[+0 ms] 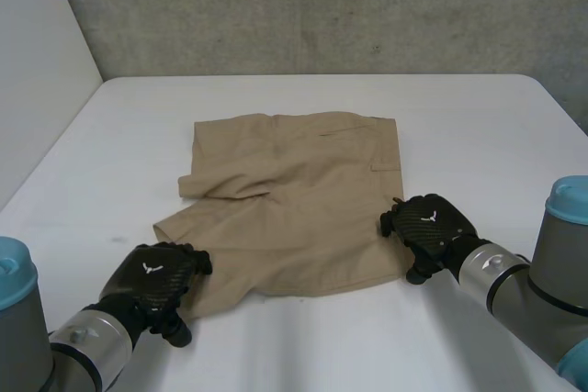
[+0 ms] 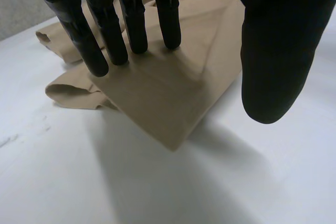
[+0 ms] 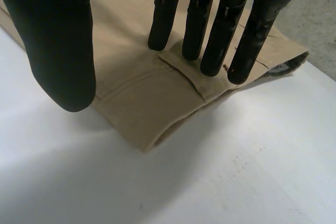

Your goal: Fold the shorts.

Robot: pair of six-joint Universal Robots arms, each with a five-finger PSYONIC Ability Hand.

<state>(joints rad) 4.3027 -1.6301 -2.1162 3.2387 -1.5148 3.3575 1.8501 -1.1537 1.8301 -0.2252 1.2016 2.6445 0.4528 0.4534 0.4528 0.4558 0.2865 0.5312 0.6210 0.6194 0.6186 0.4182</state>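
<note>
Our left hand (image 1: pixel 152 277) lays straight fingers (image 2: pixel 100 45) on the near leg corner of the tan shorts (image 1: pixel 294 199), thumb spread apart. Our right hand (image 1: pixel 427 225) presses straight fingers on the near waistband corner, thumb clear. Between them the shorts lie mid-tabletop (image 1: pixel 478 135).

The shorts (image 1: pixel 294 199) lay spread mid-surface (image 1: pixel 459 135), with the left hand (image 1: pixel 152 277) on their near left corner and the right hand (image 1: pixel 430 225) on their near right corner.

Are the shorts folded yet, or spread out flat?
Spread, not folded: the shorts lie flat, both legs side by side, waistband under the right hand, one leg's hem corner under the left hand.
</note>
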